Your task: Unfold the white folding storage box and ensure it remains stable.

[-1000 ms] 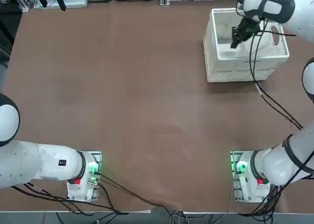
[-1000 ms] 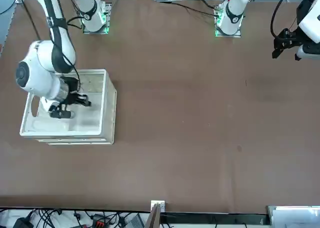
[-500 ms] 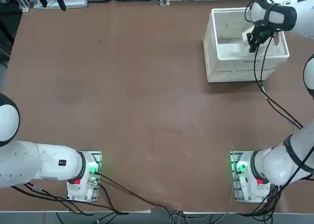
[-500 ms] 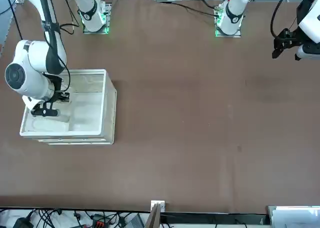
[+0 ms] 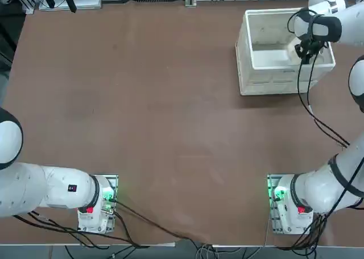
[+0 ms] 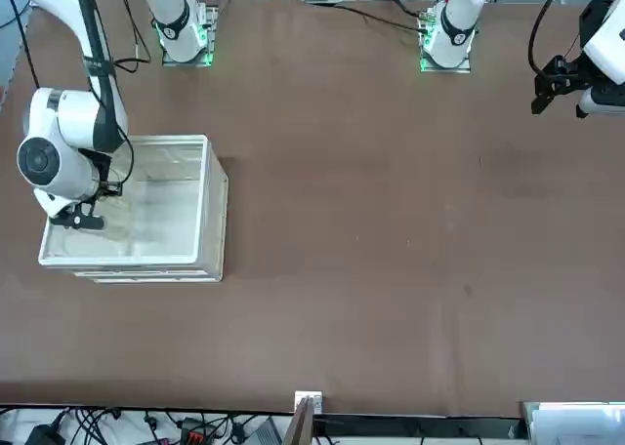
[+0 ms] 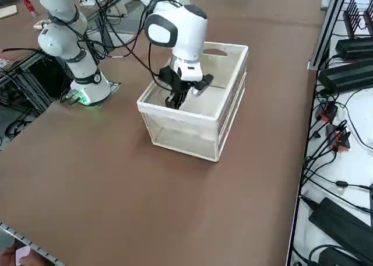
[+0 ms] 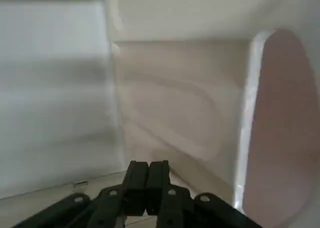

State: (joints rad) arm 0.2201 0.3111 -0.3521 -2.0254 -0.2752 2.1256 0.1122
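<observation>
Brown worktop (image 5: 142,100), white folding storage box (image 5: 267,77) standing upright near far right corner; right claw (image 7: 173,100) inside, fingers together, empty, probably pressing end wall to lock.

Top view: my end effector (image 5: 307,50) sits under my own wrist housing, fingertips hidden. My forearm runs off the right edge.

Front view: my wrist covers the white folding storage box's (image 6: 161,216) short wall nearest me; handle cutout there unseen.

Right side view: end effector (image 7: 175,98) dips below the box (image 7: 204,117) rim; near wall hides the box floor beneath it.

Wrist view: end effector (image 8: 148,180) closed, finger bases cut by the frame edge; box (image 8: 165,113) walls blurred, and only part of the oval cutout shows.
</observation>
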